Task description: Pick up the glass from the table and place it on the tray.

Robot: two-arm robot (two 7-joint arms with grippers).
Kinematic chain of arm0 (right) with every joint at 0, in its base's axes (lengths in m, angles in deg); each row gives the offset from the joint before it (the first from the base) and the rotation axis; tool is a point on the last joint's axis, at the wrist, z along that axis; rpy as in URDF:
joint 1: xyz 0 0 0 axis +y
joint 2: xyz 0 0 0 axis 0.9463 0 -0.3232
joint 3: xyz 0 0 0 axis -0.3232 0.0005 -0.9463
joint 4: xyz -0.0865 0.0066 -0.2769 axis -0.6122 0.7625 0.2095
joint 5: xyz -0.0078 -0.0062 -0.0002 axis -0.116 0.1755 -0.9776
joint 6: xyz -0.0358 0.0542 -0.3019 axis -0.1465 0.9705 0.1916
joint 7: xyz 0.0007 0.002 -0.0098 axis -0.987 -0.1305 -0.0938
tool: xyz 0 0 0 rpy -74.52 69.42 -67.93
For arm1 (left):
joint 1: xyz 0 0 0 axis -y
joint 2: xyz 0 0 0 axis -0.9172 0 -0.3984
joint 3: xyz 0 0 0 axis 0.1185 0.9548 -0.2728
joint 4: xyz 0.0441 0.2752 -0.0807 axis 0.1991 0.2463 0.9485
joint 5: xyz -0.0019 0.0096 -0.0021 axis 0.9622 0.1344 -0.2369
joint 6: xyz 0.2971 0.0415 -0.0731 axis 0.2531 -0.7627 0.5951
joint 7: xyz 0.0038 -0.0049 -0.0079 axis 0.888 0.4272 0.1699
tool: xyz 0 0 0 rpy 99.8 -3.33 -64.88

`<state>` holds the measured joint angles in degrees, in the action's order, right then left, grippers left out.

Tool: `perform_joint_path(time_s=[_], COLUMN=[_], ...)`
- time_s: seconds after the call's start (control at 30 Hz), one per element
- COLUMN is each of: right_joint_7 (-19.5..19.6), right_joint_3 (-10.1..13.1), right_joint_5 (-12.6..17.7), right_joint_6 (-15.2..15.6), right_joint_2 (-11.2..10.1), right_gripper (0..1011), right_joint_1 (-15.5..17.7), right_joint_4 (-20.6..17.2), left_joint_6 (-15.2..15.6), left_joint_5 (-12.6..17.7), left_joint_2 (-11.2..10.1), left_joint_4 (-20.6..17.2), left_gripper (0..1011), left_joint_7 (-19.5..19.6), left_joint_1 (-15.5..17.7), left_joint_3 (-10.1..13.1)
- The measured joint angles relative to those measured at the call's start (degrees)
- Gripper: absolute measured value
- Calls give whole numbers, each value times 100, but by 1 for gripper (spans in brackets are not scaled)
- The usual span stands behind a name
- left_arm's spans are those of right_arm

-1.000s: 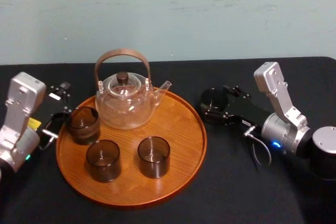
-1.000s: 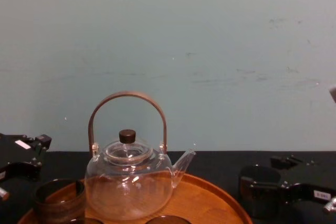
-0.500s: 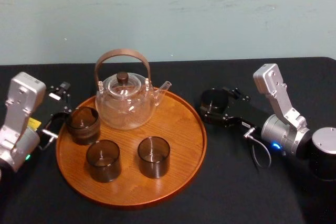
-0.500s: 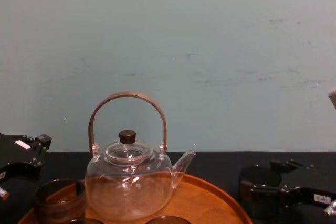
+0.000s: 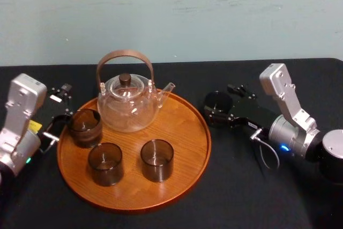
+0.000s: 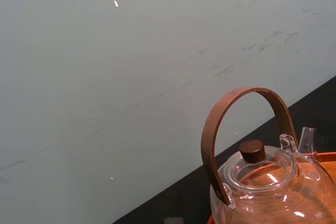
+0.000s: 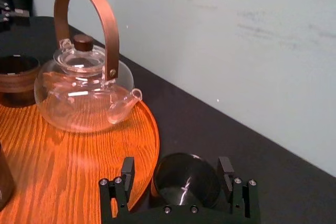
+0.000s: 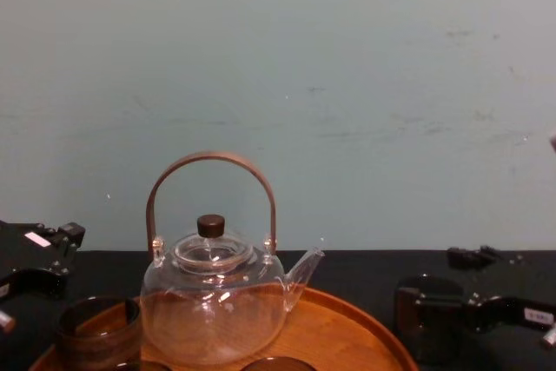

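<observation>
Right gripper [image 7: 177, 170]: open, fingers on both sides of the glass [image 7: 185, 183].
Tray [image 5: 185, 128]: just beside its fingertips.
Left gripper [image 5: 60, 103]: closed on nothing, across the tray.

Surface: a black surface [image 5: 241, 197] is running the full width of the scene, its far edge meeting a pale wall [image 5: 214, 14].
Tray: a large round orange-brown wooden tray [image 5: 187, 138] is lying flat on the surface, left of centre.
Glass: a dark glass [image 5: 217, 103] is standing upright on the surface, just beside the tray's right rim and outside it.
</observation>
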<state>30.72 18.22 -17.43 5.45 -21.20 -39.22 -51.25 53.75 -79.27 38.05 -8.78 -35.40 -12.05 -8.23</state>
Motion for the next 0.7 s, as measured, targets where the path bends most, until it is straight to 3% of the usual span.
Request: perform_joint_path(time_s=[0.33, 0.7], right_joint_7=[48, -7], right_joint_3=[85, 198], right_joint_5=[31, 287], right_joint_6=[7, 258], right_joint_2=[-62, -110], right_gripper=[1002, 1002], right_joint_1=[118, 254], right_joint_4=[-190, -266], left_joint_6=[0, 0], left_joint_5=[0, 0], left_joint_2=[0, 0], left_joint_4=[0, 0], left_gripper=[0, 0], left_joint_7=[0, 0], left_joint_1=[0, 0], left_joint_3=[0, 0])
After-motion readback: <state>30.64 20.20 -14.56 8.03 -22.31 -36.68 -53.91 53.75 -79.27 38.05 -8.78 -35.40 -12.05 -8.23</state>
